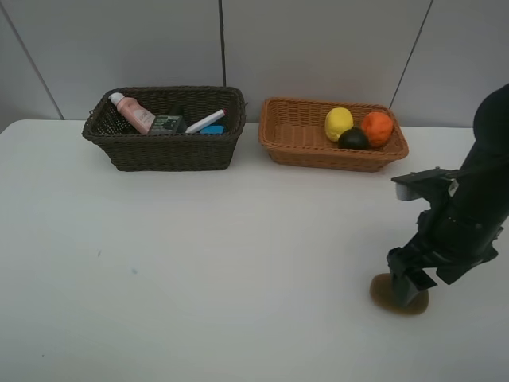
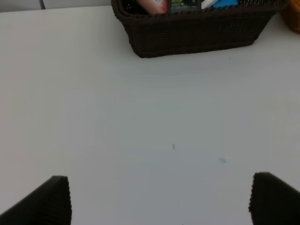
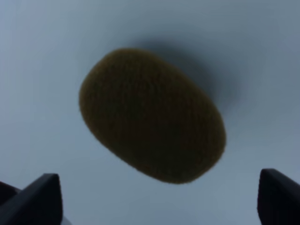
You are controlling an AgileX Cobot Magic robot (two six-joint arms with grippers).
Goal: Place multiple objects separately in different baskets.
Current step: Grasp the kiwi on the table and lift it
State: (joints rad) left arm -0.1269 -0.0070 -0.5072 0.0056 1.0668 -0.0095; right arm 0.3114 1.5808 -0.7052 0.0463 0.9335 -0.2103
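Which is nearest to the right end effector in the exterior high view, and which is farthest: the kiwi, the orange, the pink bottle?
1. Kiwi: on the table, directly under the right end effector.
2. Orange: in the light basket, at its right end.
3. Pink bottle: in the dark basket, far left.

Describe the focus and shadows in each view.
Exterior high: evenly lit, sharp on both baskets, soft shadow under the right gripper. Left wrist: the table is washed out, fingertips dark and soft. Right wrist: the kiwi is close and blurred, casting a diffuse shadow on one side.
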